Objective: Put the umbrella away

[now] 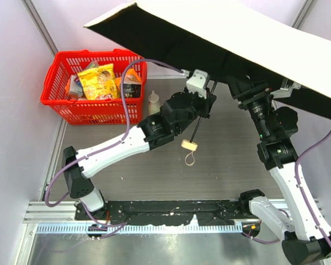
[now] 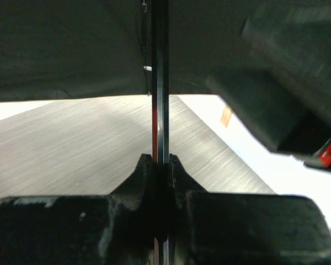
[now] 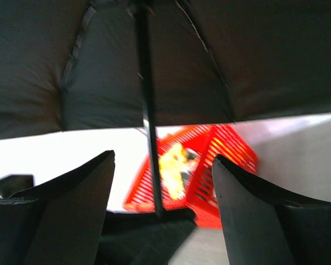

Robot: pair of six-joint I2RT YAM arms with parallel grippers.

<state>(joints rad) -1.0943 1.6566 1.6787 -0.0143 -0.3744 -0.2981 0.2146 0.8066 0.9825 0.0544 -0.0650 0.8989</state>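
The umbrella (image 1: 237,33) is fully open, tilted over the far side of the bench (image 1: 154,176), cream side up and dark lining down. Its thin black shaft (image 2: 160,83) slants towards the arms, with the pale knob handle (image 1: 190,145) and cord loop (image 1: 191,160) hanging just above the bench top. The left arm (image 1: 127,143) has its jaws clamped tight on the shaft partway along. The right arm (image 1: 281,165) sits under the canopy with its jaws spread wide and holding nothing, the shaft standing between them in its wrist view. The step in hand looks to be collapsing the canopy. To do it well, the left grip should act as a fixed anchor while the right jaws move up to where the ribs meet, close on the sliding collar and draw it straight down the shaft. That collar is not clearly visible here, so a careful approach matters. Pulling off-axis could bend the ribs or twist the shaft in the left grip. The red basket (image 1: 60,102) and squeeze bottle (image 1: 153,103) stand near the canopy's left edge, so the folding fabric should be kept off them.
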